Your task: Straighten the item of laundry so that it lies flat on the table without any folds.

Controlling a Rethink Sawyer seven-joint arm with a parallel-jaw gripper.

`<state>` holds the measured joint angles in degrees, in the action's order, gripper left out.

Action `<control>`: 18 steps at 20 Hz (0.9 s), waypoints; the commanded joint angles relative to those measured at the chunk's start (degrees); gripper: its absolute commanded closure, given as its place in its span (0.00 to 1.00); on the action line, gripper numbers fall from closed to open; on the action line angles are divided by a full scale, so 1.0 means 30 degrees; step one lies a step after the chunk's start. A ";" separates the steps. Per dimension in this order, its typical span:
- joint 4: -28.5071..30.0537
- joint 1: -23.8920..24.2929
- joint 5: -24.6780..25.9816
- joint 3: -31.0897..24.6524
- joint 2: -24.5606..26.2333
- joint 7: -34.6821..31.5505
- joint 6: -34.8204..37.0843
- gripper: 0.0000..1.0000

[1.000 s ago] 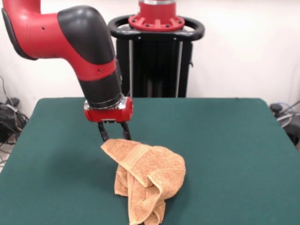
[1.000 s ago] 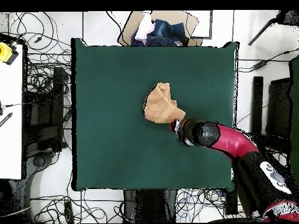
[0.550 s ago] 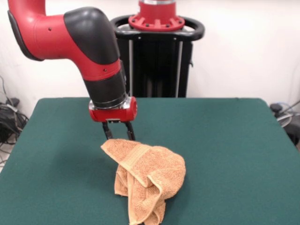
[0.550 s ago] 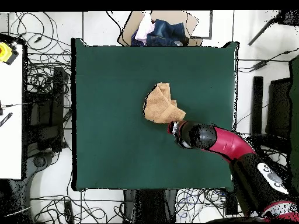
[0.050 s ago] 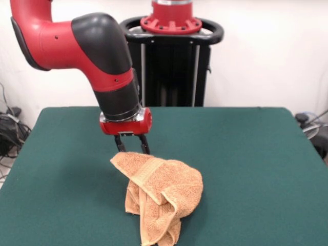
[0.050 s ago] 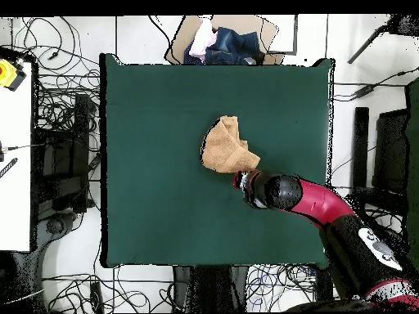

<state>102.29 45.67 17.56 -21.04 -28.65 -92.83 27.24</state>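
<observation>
Gripper [image 5: 133, 146] tips behind towel [image 5: 159, 192] edge

Orange-tan towel [image 5: 160, 196], crumpled and folded, on green table [image 5: 246, 169]

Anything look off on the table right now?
Only the orange-tan terry-cloth towel: it sits bunched and folded over itself near the middle of the dark green table, not flat. The gripper, fingers open, hangs at its far corner. Nothing spilled or damaged.

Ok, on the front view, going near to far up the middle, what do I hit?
Towel, crumpled on the green table → gripper, open just behind the towel's far corner → black robot stand.
</observation>
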 commanded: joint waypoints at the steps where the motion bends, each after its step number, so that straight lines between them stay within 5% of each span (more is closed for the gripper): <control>1: 0.0449 0.0047 -0.0614 -0.0792 0.0440 -0.2019 -0.1015 0.00; 18: -0.1143 -0.0956 0.0477 -0.0351 -0.1157 -0.1283 -0.1048 0.00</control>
<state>101.42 45.35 17.57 -21.04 -30.51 -92.83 27.24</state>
